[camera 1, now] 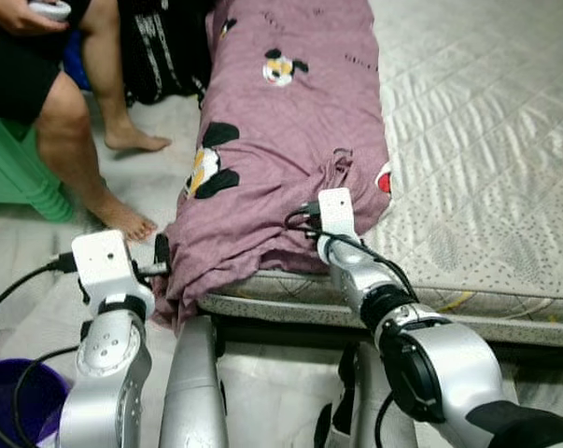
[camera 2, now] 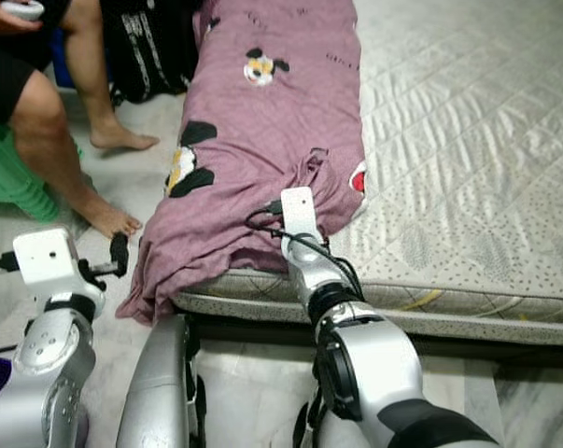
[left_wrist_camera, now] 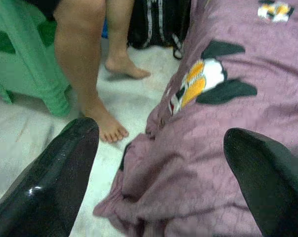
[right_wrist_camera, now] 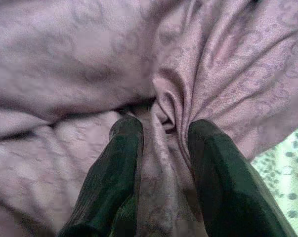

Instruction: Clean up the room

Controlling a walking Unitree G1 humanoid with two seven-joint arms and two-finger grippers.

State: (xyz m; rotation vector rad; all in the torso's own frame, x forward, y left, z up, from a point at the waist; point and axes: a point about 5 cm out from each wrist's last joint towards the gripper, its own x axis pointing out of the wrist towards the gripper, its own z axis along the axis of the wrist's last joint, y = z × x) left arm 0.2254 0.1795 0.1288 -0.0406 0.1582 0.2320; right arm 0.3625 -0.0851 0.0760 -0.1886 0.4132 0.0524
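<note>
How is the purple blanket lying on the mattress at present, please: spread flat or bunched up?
Bunched up. The purple blanket lies in a long rumpled heap along the mattress edge, one end spilling towards the floor, a fold pinched by the right gripper.

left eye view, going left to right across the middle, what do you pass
green stool → person's foot → purple blanket → bare quilted mattress

The right gripper (right_wrist_camera: pixel 161 133) has its fingertips buried in a fold of the purple blanket (camera 1: pixel 290 131). The seated person (camera 1: pixel 48 103), beyond the left gripper (left_wrist_camera: pixel 158 148), is cut off above the knees.
</note>
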